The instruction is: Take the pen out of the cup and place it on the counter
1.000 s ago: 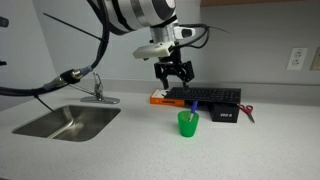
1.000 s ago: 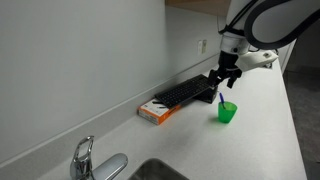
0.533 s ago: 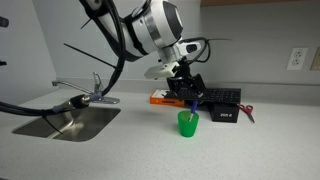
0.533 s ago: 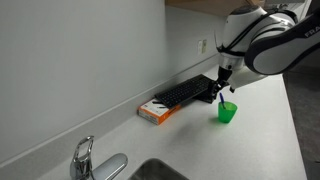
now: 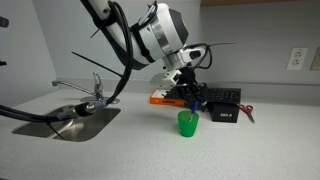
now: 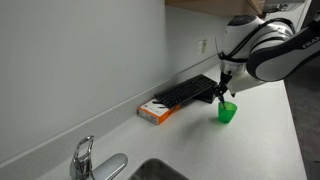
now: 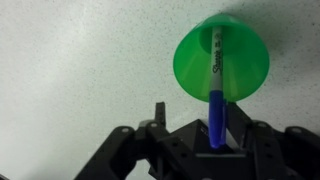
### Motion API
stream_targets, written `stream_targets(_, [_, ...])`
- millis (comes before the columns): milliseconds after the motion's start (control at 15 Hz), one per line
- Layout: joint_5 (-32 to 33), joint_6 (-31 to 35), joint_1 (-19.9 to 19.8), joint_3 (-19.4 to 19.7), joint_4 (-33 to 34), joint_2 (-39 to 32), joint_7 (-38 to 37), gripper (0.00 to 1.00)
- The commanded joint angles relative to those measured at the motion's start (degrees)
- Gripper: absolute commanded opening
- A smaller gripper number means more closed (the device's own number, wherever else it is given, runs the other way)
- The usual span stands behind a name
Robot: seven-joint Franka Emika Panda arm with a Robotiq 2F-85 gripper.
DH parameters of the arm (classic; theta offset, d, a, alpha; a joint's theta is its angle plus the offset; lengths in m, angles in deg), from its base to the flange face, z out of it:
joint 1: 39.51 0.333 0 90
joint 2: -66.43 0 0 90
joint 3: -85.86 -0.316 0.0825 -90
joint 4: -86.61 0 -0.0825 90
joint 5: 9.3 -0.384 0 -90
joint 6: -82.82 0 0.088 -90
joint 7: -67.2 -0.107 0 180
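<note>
- The broad light grey speckled countertop took up most of the scene, with an inset steel sink off to one end. There was loads of bare surface near the cup for setting something down.
- The black two-finger claw hung right over the cup in both exterior views. In the wrist view its jaws were apart and straddling the pen's upper end. There was a visible gap on one side, so I'd say it wasn't pinching anything yet.
- A low flat black box sat just behind the cup against the wall, with a flat orange box beside it.
- The small bright green see-through plastic cup stood upright on the counter, out in front of the black box. It looked super light, so my guess is it tips or lifts along if the pen drags on the rim.
- The thin blue-purple marker pen was in the cup, leaning on the rim, with its blue end sticking up between the jaws. It's stiff, light and smooth-barrelled, so probably a bit slippery. I'd grab the exposed top part square across the barrel, clear of the rim, and pull straight up.
</note>
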Motion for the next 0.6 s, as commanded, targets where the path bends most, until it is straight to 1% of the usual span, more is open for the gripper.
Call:
stream_targets(0, [0.52, 2.72, 0.33, 0.79, 0.57, -0.96, -2.76, 0.34])
stream_targets(200, [-0.31, 4.38, 0.20, 0.86, 0.60, -0.81, -2.90, 0.10])
stream_targets(267, [-0.41, 4.89, 0.21, 0.94, 0.42, -0.42, -2.91, 0.03])
stream_targets(333, [-0.27, 5.01, 0.27, 1.06, 0.11, 0.19, -2.92, 0.00])
stream_targets(400, [0.56, 5.13, 0.41, 1.41, -0.55, 1.46, -3.82, 0.00])
stream_targets(467, [-0.24, 4.91, 0.22, 1.28, -1.58, 3.25, -2.67, 0.04])
stream_targets(533, [-0.47, 5.36, 0.02, 1.25, -2.53, 5.08, -2.11, 0.04])
